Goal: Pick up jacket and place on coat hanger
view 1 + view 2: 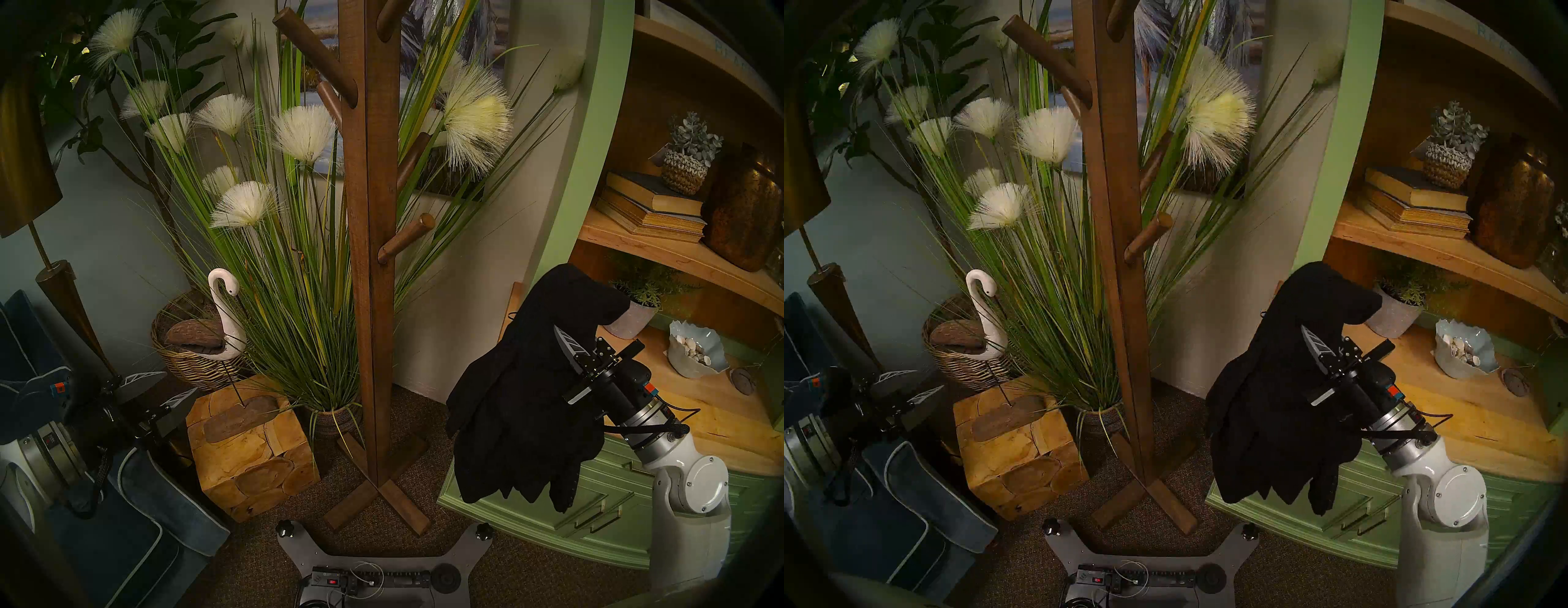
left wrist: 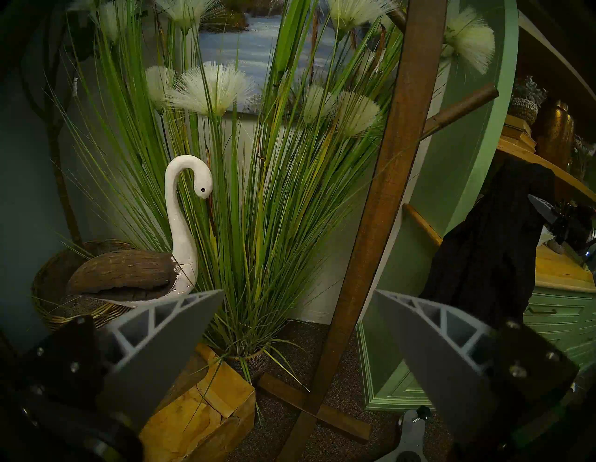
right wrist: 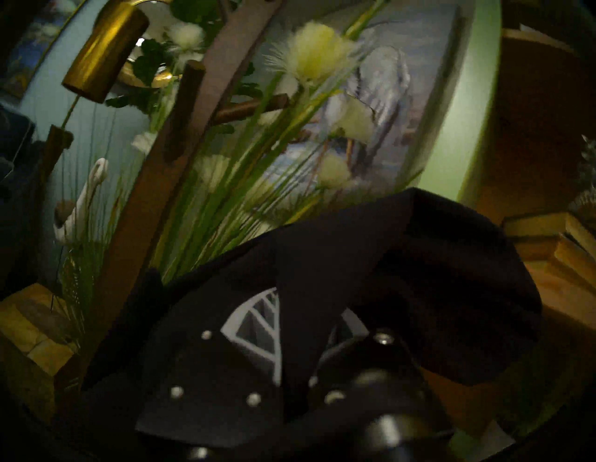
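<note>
A dim carpeted room corner. The black jacket (image 1: 517,395) hangs lengthwise downward, off the floor, pinched in the right gripper (image 1: 570,354) at its three o'clock, right of the wooden coat stand (image 1: 367,254) and apart from it. The right wrist view shows fabric (image 3: 371,258) between the closed fingers (image 3: 254,335). The left gripper (image 2: 298,326) gapes wide, empty.

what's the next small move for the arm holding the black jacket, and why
Probably raise the right gripper up and leftward toward the lowest round peg of the tall brown wooden coat stand. The limp black fabric jacket hangs clamped in it, below and right of that bare peg.
</note>
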`<state>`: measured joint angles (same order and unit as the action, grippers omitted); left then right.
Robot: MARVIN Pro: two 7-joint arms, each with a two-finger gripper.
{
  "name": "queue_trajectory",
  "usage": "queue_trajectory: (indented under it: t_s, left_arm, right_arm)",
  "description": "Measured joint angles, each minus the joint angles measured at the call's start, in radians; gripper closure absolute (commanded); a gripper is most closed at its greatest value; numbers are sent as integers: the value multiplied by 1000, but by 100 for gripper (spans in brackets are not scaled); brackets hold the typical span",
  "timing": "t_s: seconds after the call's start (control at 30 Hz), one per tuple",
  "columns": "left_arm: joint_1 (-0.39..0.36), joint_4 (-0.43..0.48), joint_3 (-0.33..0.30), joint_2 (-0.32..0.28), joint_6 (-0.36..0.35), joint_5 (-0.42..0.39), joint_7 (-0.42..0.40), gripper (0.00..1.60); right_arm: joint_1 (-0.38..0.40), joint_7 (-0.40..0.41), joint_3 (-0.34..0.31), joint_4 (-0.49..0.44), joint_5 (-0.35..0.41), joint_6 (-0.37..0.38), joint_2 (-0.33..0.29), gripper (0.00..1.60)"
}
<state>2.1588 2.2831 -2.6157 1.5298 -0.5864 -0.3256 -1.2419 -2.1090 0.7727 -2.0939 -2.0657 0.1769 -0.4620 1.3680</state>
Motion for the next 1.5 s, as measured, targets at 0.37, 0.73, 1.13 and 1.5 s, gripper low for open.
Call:
queue_trajectory:
  t_s: [0.37, 0.73, 1.13, 1.5]
  left_arm:
    - [-1, 0, 0, 0, 0, 0, 0, 0]
    - [-3, 1, 0, 0, 0, 0, 0, 0]
    - [-4, 2, 0, 1, 0, 0, -1, 0]
    - [-4, 2, -1, 1, 0, 0, 0, 0]
  right_arm:
    - [60, 91, 38, -63, -93, -157, -36, 160]
    - [135, 131, 102, -71, -145, -334, -50, 160]
    - [223, 106, 127, -40, -144, -476, -66, 160]
    - [307, 77, 212, 4, -167, -494, -81, 160]
